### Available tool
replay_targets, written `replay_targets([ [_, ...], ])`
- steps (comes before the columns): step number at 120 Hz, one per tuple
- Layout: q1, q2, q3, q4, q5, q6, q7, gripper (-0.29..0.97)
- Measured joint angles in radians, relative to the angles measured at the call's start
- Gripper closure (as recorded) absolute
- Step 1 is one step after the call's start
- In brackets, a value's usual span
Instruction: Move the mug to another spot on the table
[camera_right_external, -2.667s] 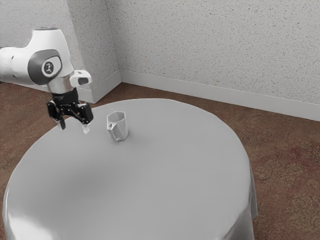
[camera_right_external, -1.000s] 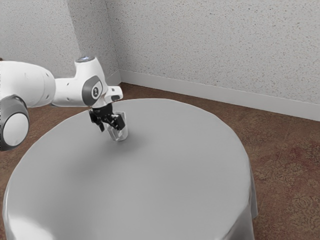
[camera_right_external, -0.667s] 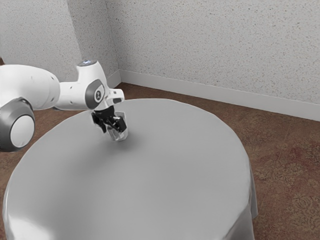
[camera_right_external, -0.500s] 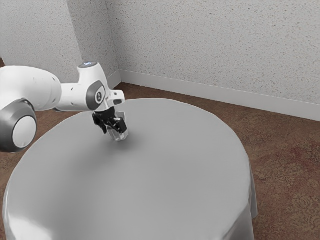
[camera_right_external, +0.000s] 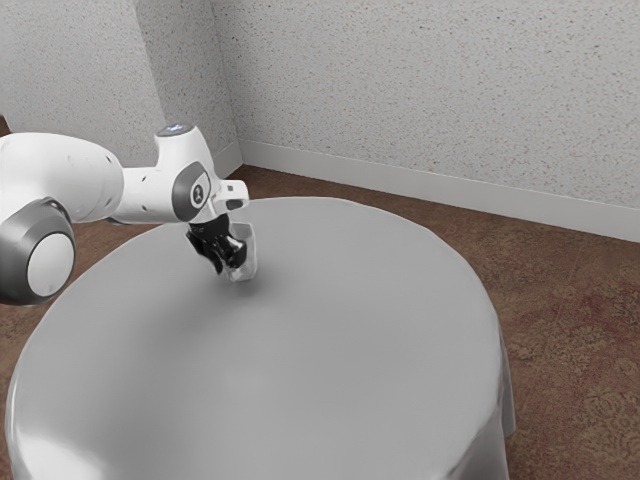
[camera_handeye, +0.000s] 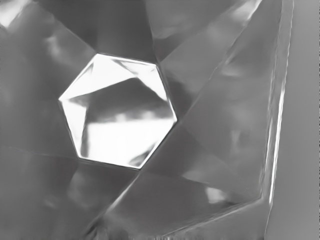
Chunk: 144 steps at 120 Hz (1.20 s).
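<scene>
Clear faceted mug (camera_right_external: 246, 262) stands upright on the white table (camera_right_external: 330, 350) near the table's far edge at the exterior view's left, black claw (camera_right_external: 224, 260) down over it, clamped on the mug's wall, its hexagon bottom (camera_handeye: 120, 120) right under the hand.

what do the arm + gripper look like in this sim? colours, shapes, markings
The arm is glossy white, with rounded, bulbous links. Its joint caps are grey discs, and the one near the wrist seems to carry a small dark mark. A small white block juts out beside the wrist. The gripper is black and boxy.
</scene>
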Motion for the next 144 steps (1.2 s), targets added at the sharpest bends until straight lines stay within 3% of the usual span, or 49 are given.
replay_targets([
  [43,-0.002,-0.004,0.0,-0.008,-0.001,0.026,0.001,0.6],
  [69,-0.005,-0.028,0.0,-0.05,-0.052,0.101,0.006,0.62],
  [144,-0.015,-0.369,-0.076,-0.531,-0.099,0.49,0.121,0.66],
])
